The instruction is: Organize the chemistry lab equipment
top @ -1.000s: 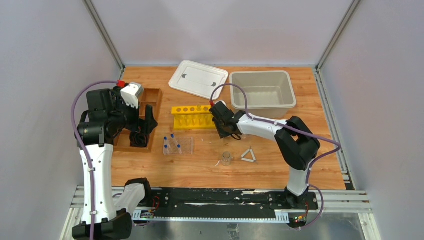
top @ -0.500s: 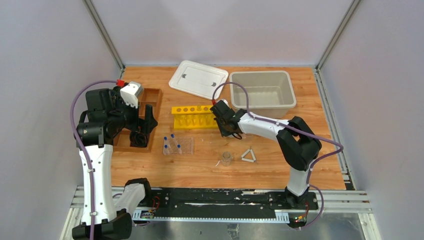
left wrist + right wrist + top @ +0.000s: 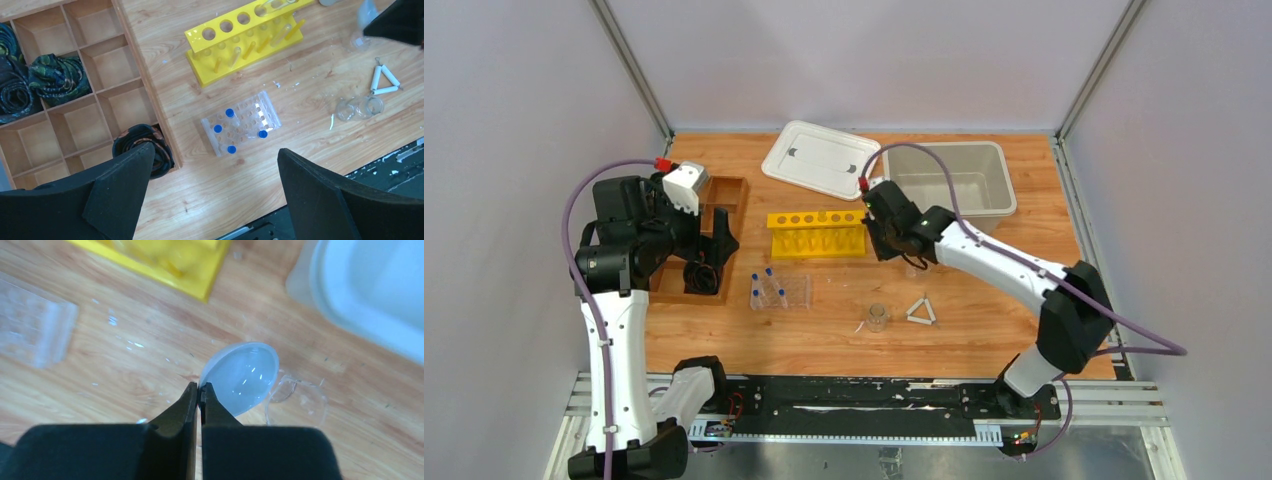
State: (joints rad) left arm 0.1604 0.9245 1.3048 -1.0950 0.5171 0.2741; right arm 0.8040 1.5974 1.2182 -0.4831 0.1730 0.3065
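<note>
Right wrist view: right jaws clamped the thin rim of the white dome (image 3: 245, 375); we judged it light, slick, easily tipped. Left jaws gaped, empty.

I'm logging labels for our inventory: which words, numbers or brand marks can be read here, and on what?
None can be read. The yellow rack, the clear rack, the white lid and the pale bin show no print; two dark marks on the lid are too small to make out.
</note>
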